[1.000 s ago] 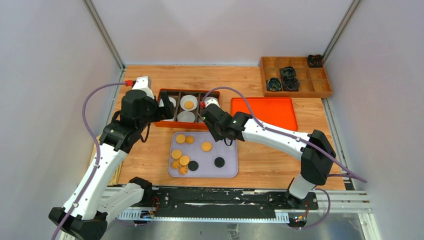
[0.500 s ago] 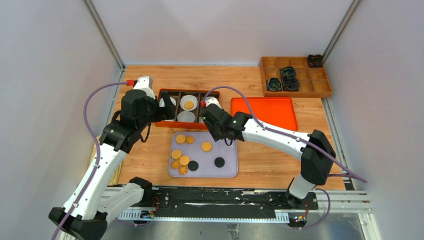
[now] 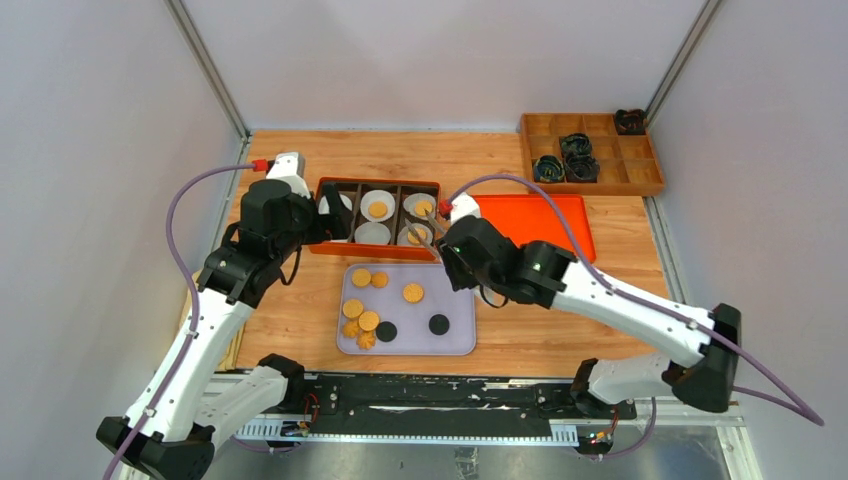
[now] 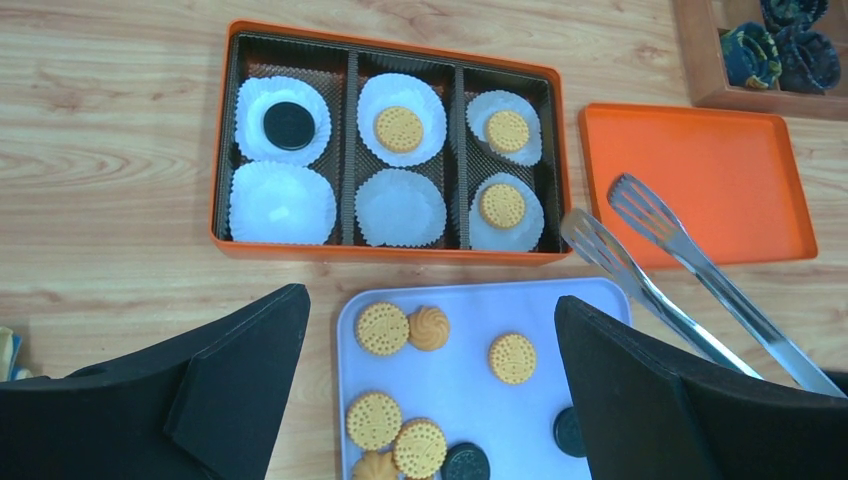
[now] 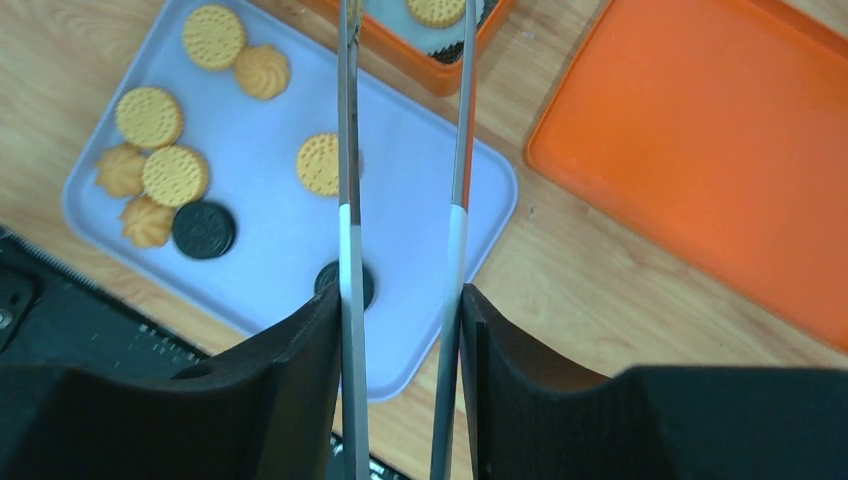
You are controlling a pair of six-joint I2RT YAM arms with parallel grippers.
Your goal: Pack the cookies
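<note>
From above, my left gripper [image 3: 333, 222] hangs over the left end of the orange box [image 3: 378, 183] and my right gripper [image 3: 446, 238] clamps the tongs [image 3: 428, 224] at its right end, with nine cookies [image 3: 369, 320] on the lavender tray [image 3: 455, 340] nearer me and the orange lid [image 3: 530, 228] beside the box. My left wrist camera shows my fingers [image 4: 230, 380] spread wide on nothing, six paper cups [image 4: 282, 203], four holding a cookie, and the tong tips apart and bare. My right wrist camera sorts the tray: four round golden, three flower-shaped, two black, one black half hidden behind a tong arm.
</note>
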